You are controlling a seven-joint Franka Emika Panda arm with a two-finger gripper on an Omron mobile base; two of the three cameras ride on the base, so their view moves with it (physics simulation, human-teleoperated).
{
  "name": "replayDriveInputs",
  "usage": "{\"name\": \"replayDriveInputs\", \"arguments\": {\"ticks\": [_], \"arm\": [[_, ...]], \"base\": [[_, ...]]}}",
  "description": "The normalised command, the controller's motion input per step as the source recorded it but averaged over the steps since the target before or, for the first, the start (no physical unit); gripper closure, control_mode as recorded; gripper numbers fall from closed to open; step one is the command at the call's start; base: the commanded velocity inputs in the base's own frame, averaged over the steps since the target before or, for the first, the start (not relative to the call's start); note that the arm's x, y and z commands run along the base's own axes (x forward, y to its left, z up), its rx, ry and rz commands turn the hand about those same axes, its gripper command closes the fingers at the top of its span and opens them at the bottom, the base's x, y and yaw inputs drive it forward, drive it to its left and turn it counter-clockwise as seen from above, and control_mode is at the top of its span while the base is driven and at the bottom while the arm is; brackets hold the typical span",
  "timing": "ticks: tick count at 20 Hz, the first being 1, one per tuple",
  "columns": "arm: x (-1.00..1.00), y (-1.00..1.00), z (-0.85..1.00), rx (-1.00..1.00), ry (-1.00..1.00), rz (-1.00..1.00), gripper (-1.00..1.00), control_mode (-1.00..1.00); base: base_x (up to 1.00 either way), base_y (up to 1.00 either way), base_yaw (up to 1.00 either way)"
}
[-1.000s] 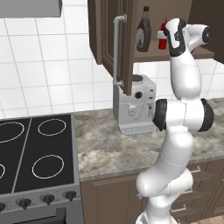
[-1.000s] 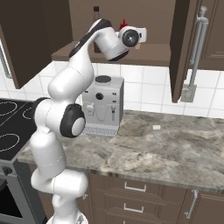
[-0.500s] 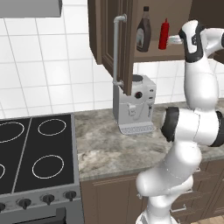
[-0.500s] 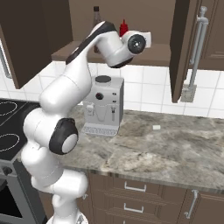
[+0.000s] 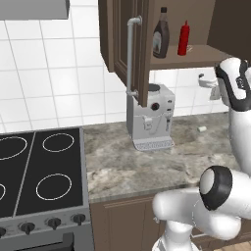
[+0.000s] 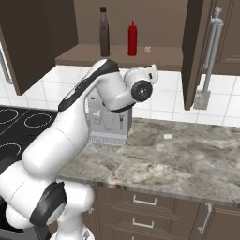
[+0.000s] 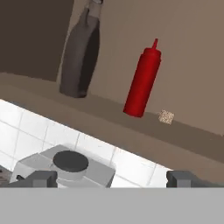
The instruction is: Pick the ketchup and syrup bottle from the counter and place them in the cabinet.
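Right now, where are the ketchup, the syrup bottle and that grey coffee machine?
ketchup point(image 7: 142, 83): hand view, middle of its red body.
syrup bottle point(image 7: 81, 57): hand view, middle of its dark body.
coffee machine point(image 5: 149, 117): left base view, its grey front.

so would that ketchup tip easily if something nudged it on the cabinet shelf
Probably: the ketchup stands tall and slim on a small base. It looks like light squeeze plastic, so likely slightly yielding. Toppled, its round body might roll along the cabinet shelf.
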Motion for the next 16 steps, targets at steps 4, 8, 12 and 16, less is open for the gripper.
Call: {"name": "replayDriveInputs", "arguments": {"ticks": [4, 8, 12, 16], "arm": [[-1.0, 0.15, -1.0, -0.22, -0.06, 0.0, -1.0, -1.0], [-1.0, 0.08, -1.0, -0.2, -0.02, 0.03, -1.0, -1.0], [-0.59, -0.02, -0.61, -0.09, 0.06, 0.03, -1.0, -1.0], [-0.17, -0.01, 0.0, 0.01, -0.06, 0.02, -1.0, -1.0]], "base": [[0.0, 0.0, 0.0], [0.0, 0.0, 0.0], [0.0, 0.0, 0.0], [0.0, 0.0, 0.0]]}}
